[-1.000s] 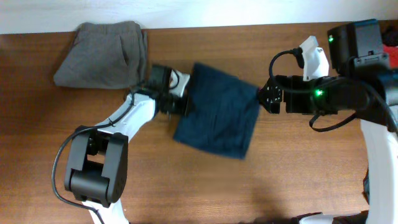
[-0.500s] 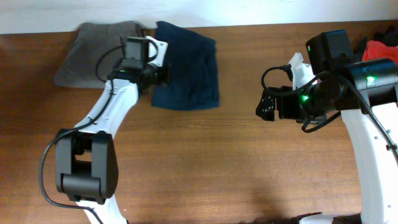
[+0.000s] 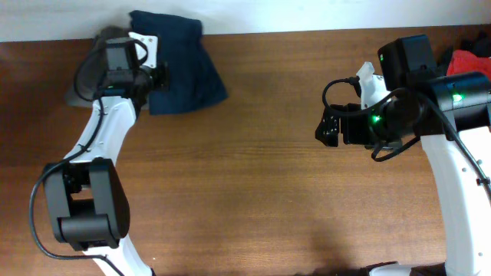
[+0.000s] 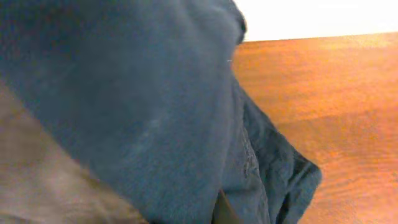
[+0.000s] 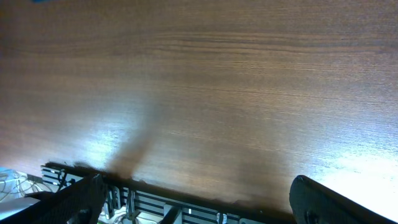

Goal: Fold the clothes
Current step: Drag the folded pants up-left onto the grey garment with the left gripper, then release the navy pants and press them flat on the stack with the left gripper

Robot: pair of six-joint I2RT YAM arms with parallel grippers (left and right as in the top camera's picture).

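The left gripper (image 3: 159, 77) is pinched tight on the dark blue shorts (image 3: 188, 73), which hang from it in the air, partly over the grey shorts (image 3: 80, 84), likely to pile them, while the right gripper (image 3: 325, 129) hangs wide open and empty far off

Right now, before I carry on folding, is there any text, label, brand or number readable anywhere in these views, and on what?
No readable text in any view.
navy shorts: plain cloth, no tag or print showing.
grey shorts: plain, mostly hidden.
right arm: green lights only, no legible lettering.
table: wood grain, no markings.
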